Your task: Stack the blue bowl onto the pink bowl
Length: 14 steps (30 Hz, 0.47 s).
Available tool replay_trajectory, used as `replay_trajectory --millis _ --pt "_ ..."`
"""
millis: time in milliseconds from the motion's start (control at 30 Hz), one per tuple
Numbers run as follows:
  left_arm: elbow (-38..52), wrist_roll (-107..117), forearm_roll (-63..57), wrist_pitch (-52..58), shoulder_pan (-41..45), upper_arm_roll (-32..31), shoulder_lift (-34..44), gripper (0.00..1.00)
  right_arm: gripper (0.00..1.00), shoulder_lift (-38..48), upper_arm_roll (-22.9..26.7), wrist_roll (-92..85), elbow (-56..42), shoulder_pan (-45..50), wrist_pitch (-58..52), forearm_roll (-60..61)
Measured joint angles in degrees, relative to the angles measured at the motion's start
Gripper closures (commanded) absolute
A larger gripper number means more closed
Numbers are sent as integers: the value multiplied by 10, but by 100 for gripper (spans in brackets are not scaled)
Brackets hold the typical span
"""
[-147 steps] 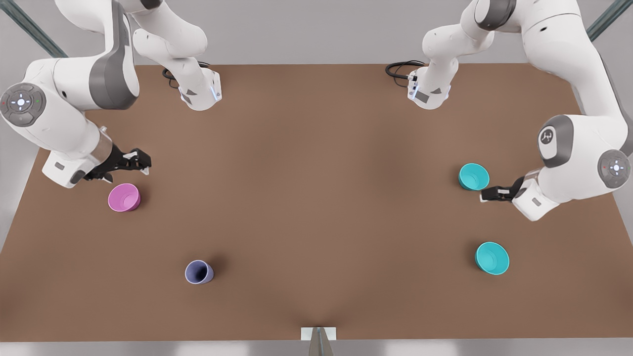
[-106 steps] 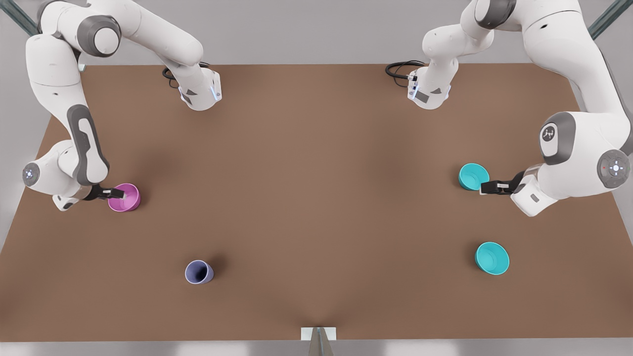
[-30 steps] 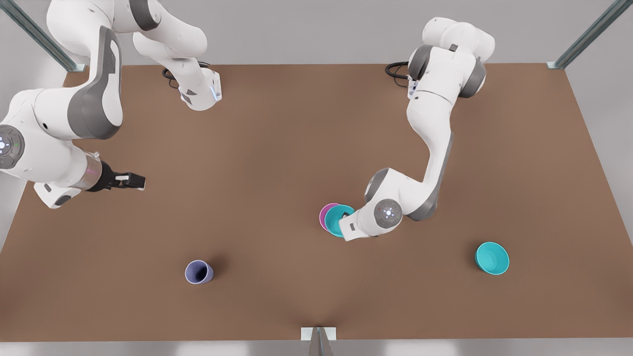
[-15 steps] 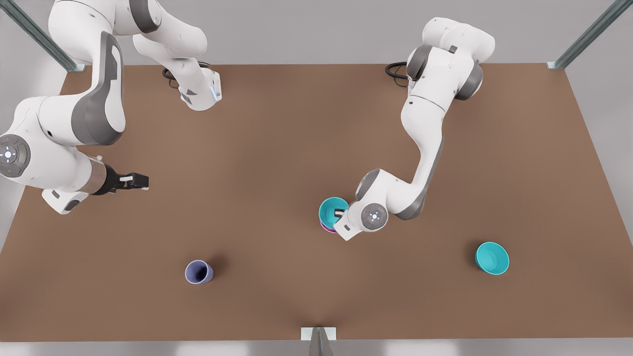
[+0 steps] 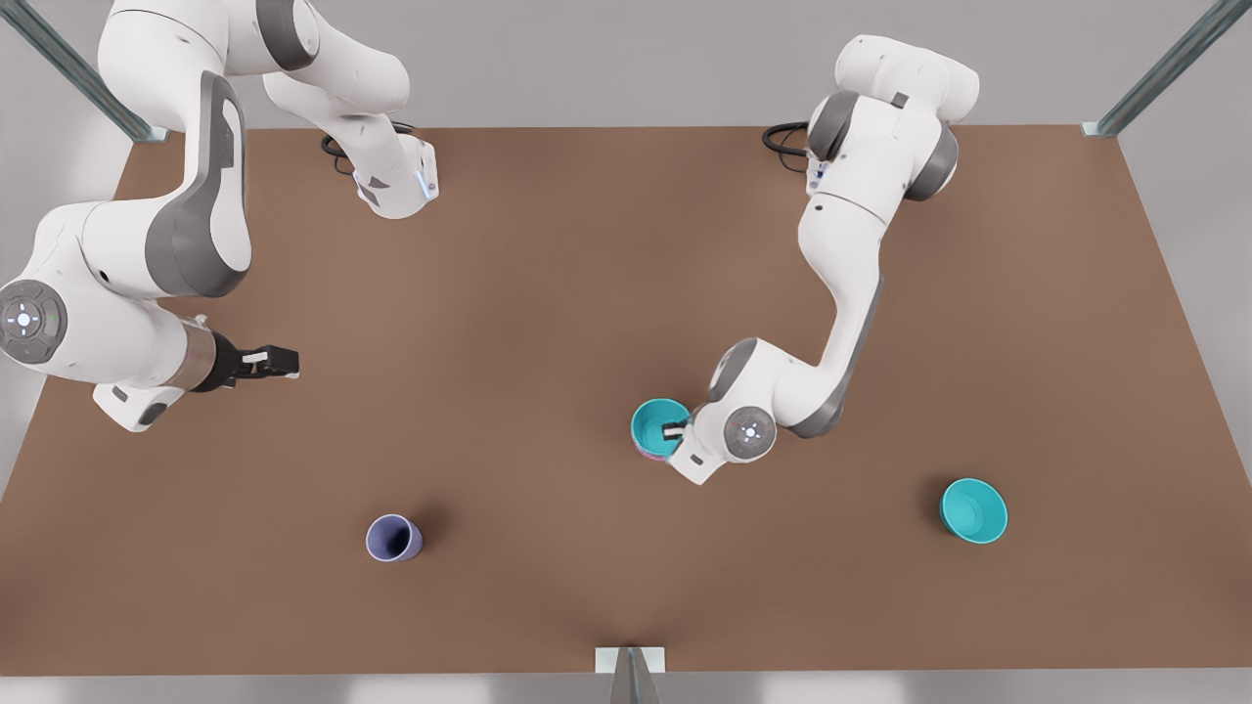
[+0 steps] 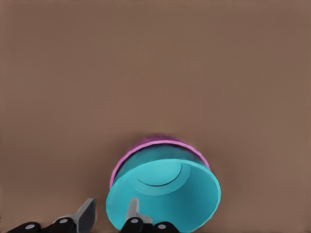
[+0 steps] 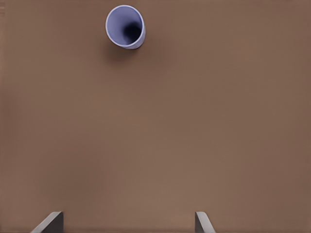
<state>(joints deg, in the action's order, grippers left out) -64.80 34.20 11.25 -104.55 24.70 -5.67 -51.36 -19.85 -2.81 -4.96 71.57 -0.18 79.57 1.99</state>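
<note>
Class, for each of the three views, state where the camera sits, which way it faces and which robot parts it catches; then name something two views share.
Front view: high above the table, looking down; both arms show, the left end effector at the blue bowl, the right end effector waiting open.
Left wrist view: on the left arm, facing the blue bowl nested in the pink bowl; its open fingers straddle the rim.
Right wrist view: on the right arm, facing the lavender cup; two fingertips show.
Shared: the cup, front and right wrist views.

Front view high above the table (image 5: 548, 293), looking down; wrist views close, facing tabletop
</note>
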Motion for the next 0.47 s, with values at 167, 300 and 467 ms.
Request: replay_trajectory --millis 167,300,467 --pt "6 -2 -51 118 -116 6 140 0 0 -3 0 -5 -1 0 0 1" --pt "-18 -34 -126 190 -154 4 244 0 0 -4 0 -8 -1 -1 0 2" --pt "-143 -104 -157 195 -178 7 382 0 0 -4 0 -11 -1 -1 0 2"
